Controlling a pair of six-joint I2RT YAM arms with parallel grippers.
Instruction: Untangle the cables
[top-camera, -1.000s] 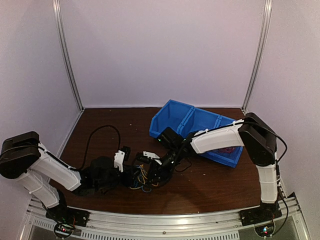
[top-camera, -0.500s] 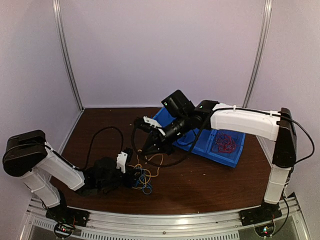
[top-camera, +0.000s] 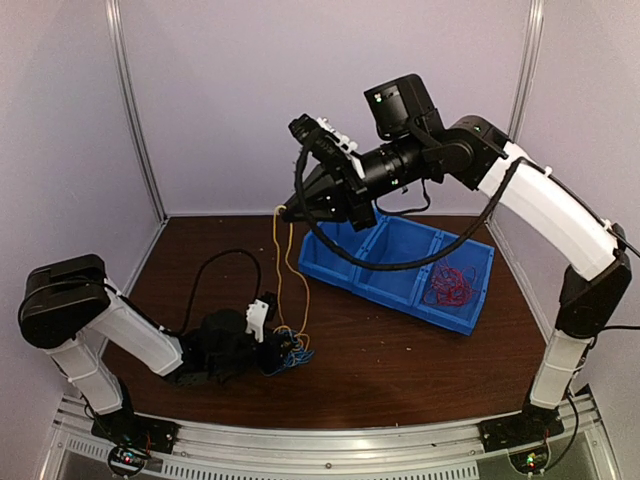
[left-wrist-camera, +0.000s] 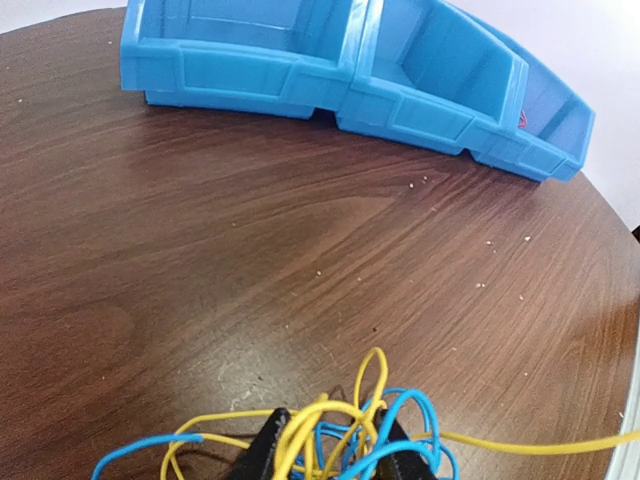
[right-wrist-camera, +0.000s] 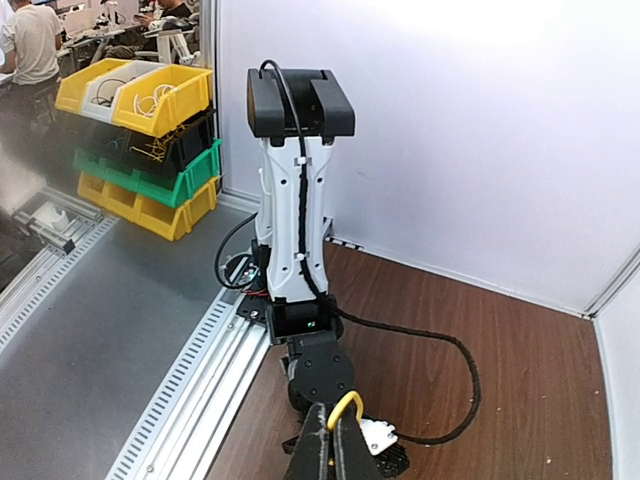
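A tangle of yellow and blue cables (top-camera: 285, 350) lies on the brown table at the front left. My left gripper (top-camera: 272, 352) is low on the table, part open at this tangle; its wrist view shows the yellow and blue loops (left-wrist-camera: 335, 430) between its dark fingers (left-wrist-camera: 262, 455). My right gripper (top-camera: 290, 212) is raised high above the table, shut on a yellow cable loop (top-camera: 287, 270) that hangs down to the tangle. The loop's top (right-wrist-camera: 345, 405) sticks out past the closed fingertips (right-wrist-camera: 313, 440). A red cable bunch (top-camera: 448, 285) lies in the blue bin.
A blue bin (top-camera: 400, 270) with three compartments stands at the back right of the table; it also shows in the left wrist view (left-wrist-camera: 350, 75). A thick black robot cable (top-camera: 210, 270) arcs over the table at the left. Metal rails run along the near edge (top-camera: 330, 440).
My right gripper has risen from the tangle at table level to high above the table, drawing the yellow loop up and out. The left gripper stayed down on the tangle.
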